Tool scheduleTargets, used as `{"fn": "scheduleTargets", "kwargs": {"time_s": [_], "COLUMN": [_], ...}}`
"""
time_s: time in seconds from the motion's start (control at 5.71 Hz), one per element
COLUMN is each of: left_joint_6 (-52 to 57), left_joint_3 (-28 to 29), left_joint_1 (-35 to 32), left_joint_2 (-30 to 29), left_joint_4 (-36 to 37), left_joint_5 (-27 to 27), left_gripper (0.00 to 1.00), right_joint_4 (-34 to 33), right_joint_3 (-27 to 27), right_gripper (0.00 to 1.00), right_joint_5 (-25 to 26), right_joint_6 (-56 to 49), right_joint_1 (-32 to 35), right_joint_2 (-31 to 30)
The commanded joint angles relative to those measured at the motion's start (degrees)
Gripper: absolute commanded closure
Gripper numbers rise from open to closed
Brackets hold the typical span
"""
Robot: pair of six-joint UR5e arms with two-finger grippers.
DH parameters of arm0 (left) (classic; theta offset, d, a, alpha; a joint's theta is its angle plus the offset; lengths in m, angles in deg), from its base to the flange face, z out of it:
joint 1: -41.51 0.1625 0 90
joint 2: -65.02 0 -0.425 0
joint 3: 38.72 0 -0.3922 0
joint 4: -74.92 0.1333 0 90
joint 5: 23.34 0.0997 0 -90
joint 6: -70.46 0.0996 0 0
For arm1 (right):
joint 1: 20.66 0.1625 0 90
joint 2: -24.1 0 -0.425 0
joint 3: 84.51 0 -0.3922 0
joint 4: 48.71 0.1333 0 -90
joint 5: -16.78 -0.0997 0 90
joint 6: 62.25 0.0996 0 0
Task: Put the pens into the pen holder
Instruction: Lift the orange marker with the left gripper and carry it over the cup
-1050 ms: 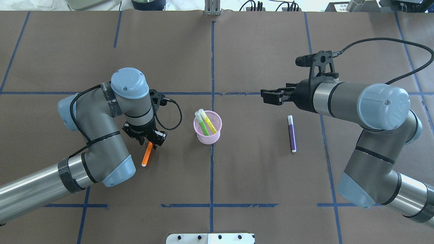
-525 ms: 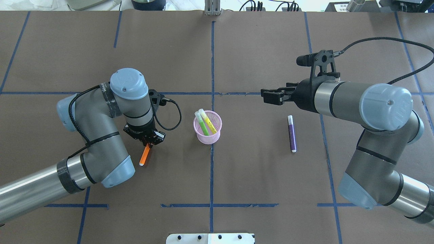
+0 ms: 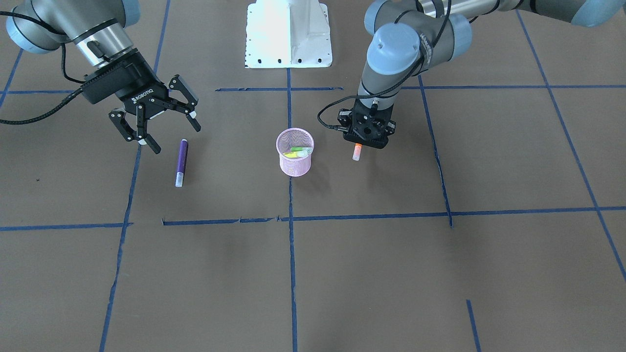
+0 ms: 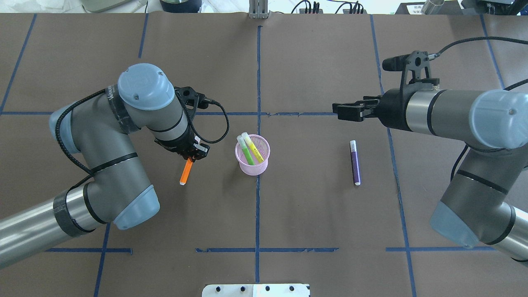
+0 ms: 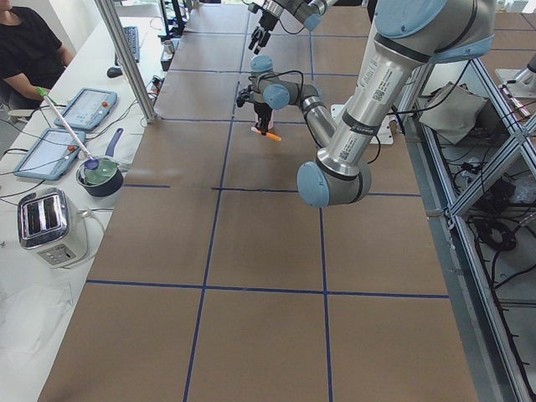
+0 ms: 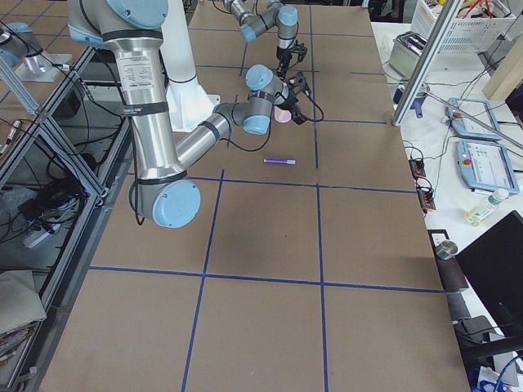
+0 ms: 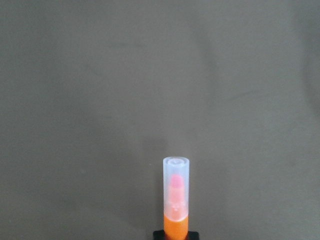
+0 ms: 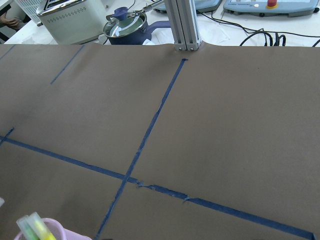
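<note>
Bench (image 4: 313, 214): brown paper surface ruled with blue tape.
Holder (image 4: 252, 156): pink mesh cup, upright, about midway between the left and right edges. This central spot looks reachable by either arm.
Green pen (image 4: 247, 153) and yellow pen (image 4: 255, 150): both inside the holder, leaning on its wall with pale caps up. This part of the task counts as done.
Orange pen (image 4: 186, 172): in the left tool, on the left-edge side of the holder and near it. It is held about level with the cap towards the far edge and appears clear of the bench.
Left tool (image 4: 194, 150): closed on the orange pen's middle. The cap end is left free, probably so it can enter the holder first.
Purple pen (image 4: 354, 163): lying flat on the right-edge side of the holder, well apart from it, untouched.
Right tool (image 3: 166, 132): jaws spread wide, empty, hovering near the purple pen on its far-edge side. It seems poised for that pickup.
Step in hand: carrying the orange pen to the holder. The pen needs to come nearly upright above the rim before release.
Risk: a pen released off-centre may catch the rim or tip the light cup.
</note>
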Motion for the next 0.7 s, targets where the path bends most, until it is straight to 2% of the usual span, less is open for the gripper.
{"fn": "scheduleTargets", "kwargs": {"time_s": [0.0,0.53], "left_joint_6": [-8.36,-14.29], "left_joint_3": [-6.55,-3.51], "left_joint_1": [1.01,12.32], "left_joint_2": [-0.59,0.72], "left_joint_4": [-10.28,-29.90], "left_joint_5": [13.33,37.16], "left_gripper": [1.00,1.00], "right_joint_4": [-0.13,-0.13], "right_joint_3": [-0.32,-1.02], "right_gripper": [0.05,0.04], "right_joint_5": [-7.74,-8.21], "right_joint_6": [-0.60,-0.60], "right_joint_1": [5.05,5.77], "right_joint_2": [-1.64,-1.64]}}
